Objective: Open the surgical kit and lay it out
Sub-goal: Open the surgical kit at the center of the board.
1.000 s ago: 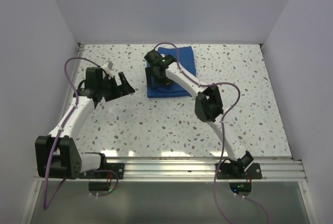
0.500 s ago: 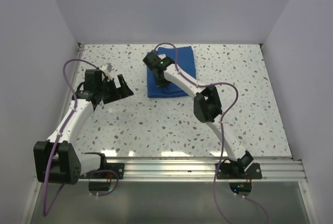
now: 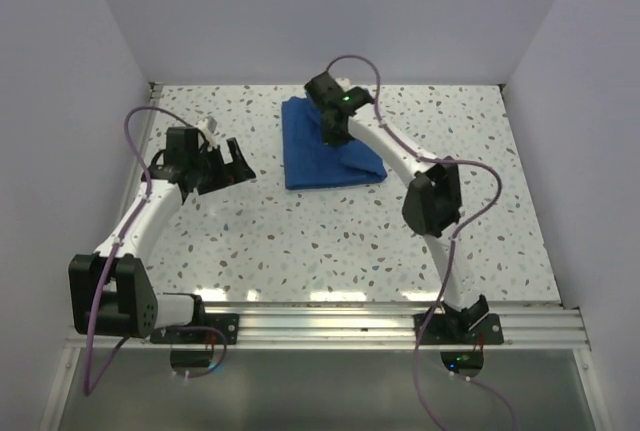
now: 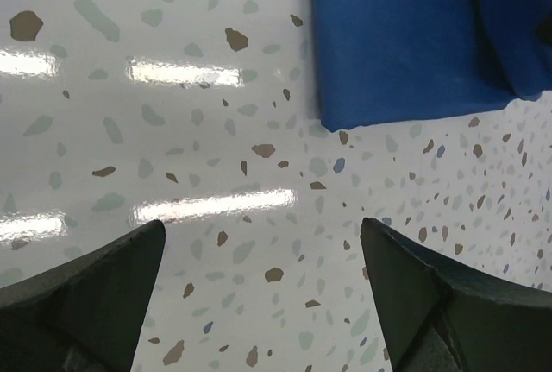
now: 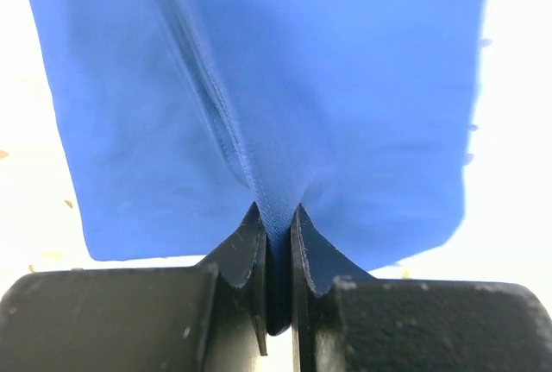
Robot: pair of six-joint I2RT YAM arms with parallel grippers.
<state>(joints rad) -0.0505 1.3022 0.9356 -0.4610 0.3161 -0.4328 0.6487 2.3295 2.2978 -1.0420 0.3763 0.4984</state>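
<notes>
The surgical kit is a folded royal-blue cloth wrap lying at the back middle of the speckled table. My right gripper hangs over its right half, shut on a pinched fold of the blue cloth. In the right wrist view the fabric rises in a taut ridge into the closed right gripper. My left gripper hovers open to the left of the wrap. In the left wrist view the left gripper has only bare table between its fingers, and the wrap's near corner lies ahead. What the wrap holds is hidden.
Pale walls close in the table on the left, back and right. A metal rail with both arm bases runs along the near edge. Purple cables loop above each arm.
My right gripper has shut on the cloth and moved back and to the right, drawing a flap with it, so the wrap now reaches further right. The left arm has barely moved.
</notes>
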